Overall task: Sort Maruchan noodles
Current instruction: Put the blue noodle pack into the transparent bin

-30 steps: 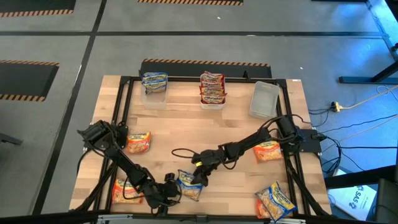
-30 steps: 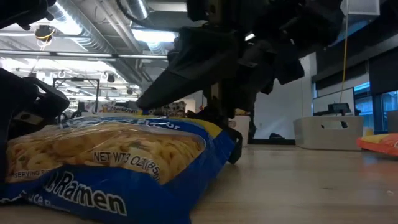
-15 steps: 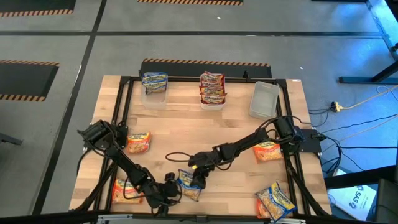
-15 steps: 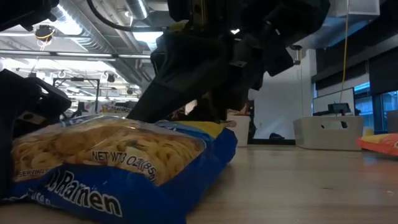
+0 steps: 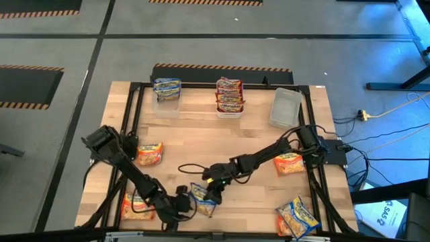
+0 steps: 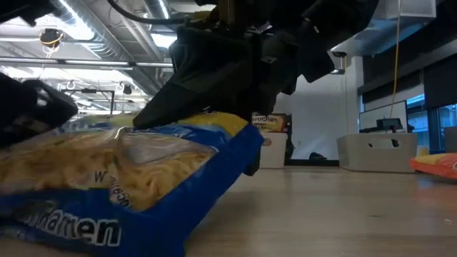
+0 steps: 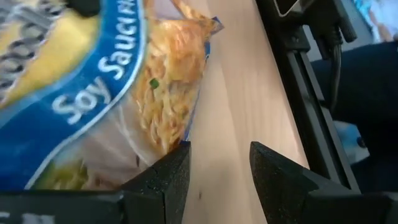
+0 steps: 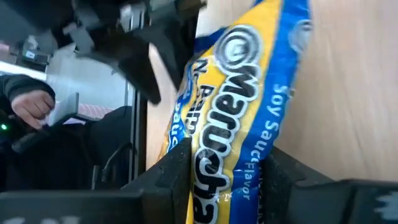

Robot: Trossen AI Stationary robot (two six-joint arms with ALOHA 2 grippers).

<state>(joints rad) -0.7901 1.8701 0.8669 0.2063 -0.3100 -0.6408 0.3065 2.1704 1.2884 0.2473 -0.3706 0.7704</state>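
Here, my right gripper (image 5: 209, 193) has its fingers (image 8: 171, 171) clenched on the far edge of the blue-white Maruchan packet (image 5: 202, 200), which sits tilted at the near middle of the worktop (image 5: 201, 134). My left gripper (image 5: 183, 202) sits just beside the packet's left edge, fingers (image 7: 165, 180) parted and released, nothing between them. Other packets lie around: an orange one (image 5: 150, 153) to the left, another (image 5: 289, 163) to the right. Far off, one clear bin (image 5: 166, 94) holds blue packets.
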